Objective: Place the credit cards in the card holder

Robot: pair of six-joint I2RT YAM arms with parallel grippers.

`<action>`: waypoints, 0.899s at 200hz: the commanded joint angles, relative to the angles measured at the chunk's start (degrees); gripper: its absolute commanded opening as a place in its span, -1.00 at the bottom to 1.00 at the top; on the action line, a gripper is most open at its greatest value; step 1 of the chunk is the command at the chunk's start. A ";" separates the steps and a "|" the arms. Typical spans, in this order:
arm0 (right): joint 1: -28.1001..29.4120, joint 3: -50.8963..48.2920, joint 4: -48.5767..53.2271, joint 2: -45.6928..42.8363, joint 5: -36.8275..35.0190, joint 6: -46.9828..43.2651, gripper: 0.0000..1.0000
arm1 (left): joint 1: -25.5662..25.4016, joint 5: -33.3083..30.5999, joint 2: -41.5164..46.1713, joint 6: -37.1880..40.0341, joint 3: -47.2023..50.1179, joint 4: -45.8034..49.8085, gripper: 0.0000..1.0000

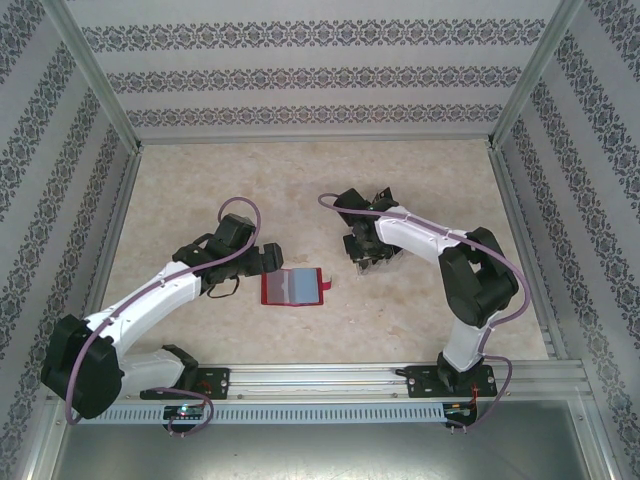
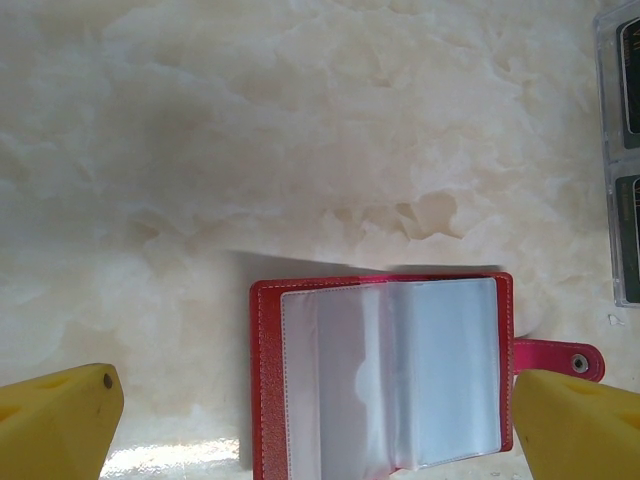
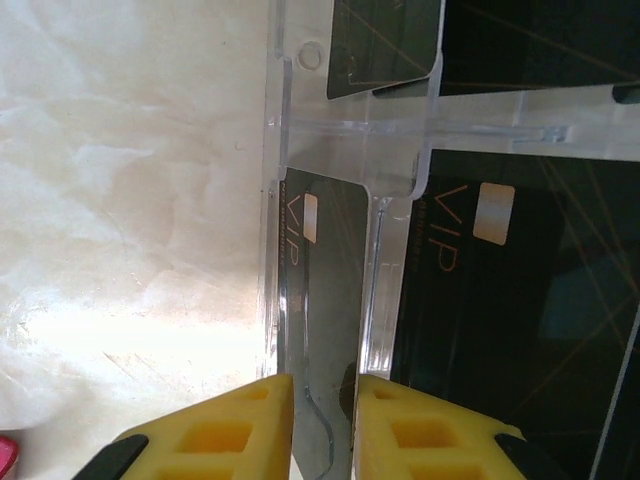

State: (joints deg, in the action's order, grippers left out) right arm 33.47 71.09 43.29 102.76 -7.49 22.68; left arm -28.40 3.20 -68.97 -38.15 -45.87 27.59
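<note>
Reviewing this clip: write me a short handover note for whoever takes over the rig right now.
Left hand: open, over the card holder, which lies unfolded on the table; no card visible in its sleeves.
Right hand: part open around a credit card standing in the clear stand; more cards sit beside it.
Done: holder is open.
Left: lift that card out, slide it into a sleeve, then repeat for the rest.

Left arm (image 1: 150, 300): stretched low toward centre.
Left gripper (image 2: 315, 425): jaws stood wide apart.
Right gripper (image 3: 325, 425): jaws part open around a credit card (image 3: 322, 290).
</note>
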 commanded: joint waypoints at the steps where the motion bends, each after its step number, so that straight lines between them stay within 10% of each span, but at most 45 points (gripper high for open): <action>1: -0.56 -0.30 0.22 -1.36 -0.16 0.43 -0.54 | 0.54 0.59 -0.37 -0.33 0.15 -1.05 1.00; 180: -1.23 -0.32 -0.50 -3.59 2.67 1.01 -1.00 | 0.48 0.86 -0.08 -0.38 0.19 -0.70 1.00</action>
State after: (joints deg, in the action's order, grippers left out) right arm 32.93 71.09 42.57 101.82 -6.35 22.96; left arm -28.40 3.51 -68.97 -38.15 -45.87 27.59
